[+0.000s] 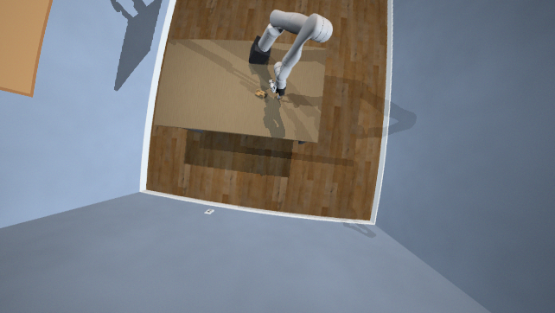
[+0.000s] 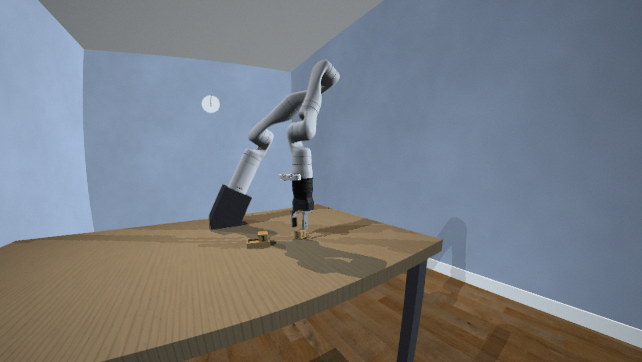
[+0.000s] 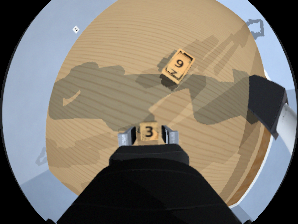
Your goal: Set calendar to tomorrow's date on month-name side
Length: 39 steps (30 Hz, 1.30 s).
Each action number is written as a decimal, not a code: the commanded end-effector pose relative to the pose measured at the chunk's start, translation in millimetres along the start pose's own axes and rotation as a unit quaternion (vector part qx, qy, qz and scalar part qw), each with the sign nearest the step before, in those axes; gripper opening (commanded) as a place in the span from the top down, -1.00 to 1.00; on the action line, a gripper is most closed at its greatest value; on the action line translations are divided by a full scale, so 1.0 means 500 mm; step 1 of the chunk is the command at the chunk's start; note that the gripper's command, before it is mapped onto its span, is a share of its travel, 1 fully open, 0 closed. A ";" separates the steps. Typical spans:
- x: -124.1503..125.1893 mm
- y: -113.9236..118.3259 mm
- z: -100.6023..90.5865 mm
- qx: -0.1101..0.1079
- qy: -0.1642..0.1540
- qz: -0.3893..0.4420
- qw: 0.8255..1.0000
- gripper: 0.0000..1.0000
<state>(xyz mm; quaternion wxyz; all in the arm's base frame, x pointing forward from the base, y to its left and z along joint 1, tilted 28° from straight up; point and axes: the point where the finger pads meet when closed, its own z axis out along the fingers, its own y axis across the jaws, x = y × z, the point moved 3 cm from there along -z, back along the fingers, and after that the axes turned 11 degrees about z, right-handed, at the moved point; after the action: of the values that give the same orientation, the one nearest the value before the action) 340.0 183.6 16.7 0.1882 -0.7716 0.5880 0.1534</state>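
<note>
The wooden cube showing a dark 3 (image 3: 149, 132) (image 2: 299, 234) is on the table, away from the tray. My gripper (image 1: 278, 96) (image 2: 300, 228) (image 3: 148, 132) points down and is open, with one finger on each side of this cube; gaps show beside it in the wrist view. The wooden tray (image 2: 254, 245) (image 1: 258, 93) is on the table to the left in the top and exterior views, above and right of the gripper in the wrist view. The other cube (image 2: 263, 234) (image 3: 179, 64) is in the tray, with a 9 or 6 on top. The month's name cannot be read.
The table (image 1: 207, 86) (image 2: 150, 290) carries the arm's dark base (image 1: 259, 52) (image 2: 229, 207) (image 3: 266, 100), behind the tray and cubes in the exterior view. Arm shadows cross the table around the gripper. The table's right edge lies beyond the gripper.
</note>
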 end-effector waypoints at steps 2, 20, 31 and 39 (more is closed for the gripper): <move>0.001 0.000 0.006 0.000 0.000 0.000 1.000 -0.80; 0.001 0.000 0.054 0.000 0.000 0.000 1.000 -0.80; 0.001 0.000 0.057 0.000 0.000 0.000 1.000 -0.80; 0.001 0.000 0.057 0.000 0.000 0.000 1.000 -0.80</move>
<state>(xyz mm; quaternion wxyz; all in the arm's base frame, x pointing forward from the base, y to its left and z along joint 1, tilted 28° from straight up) 339.0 196.9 -8.8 0.1874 -0.7716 0.5880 0.1540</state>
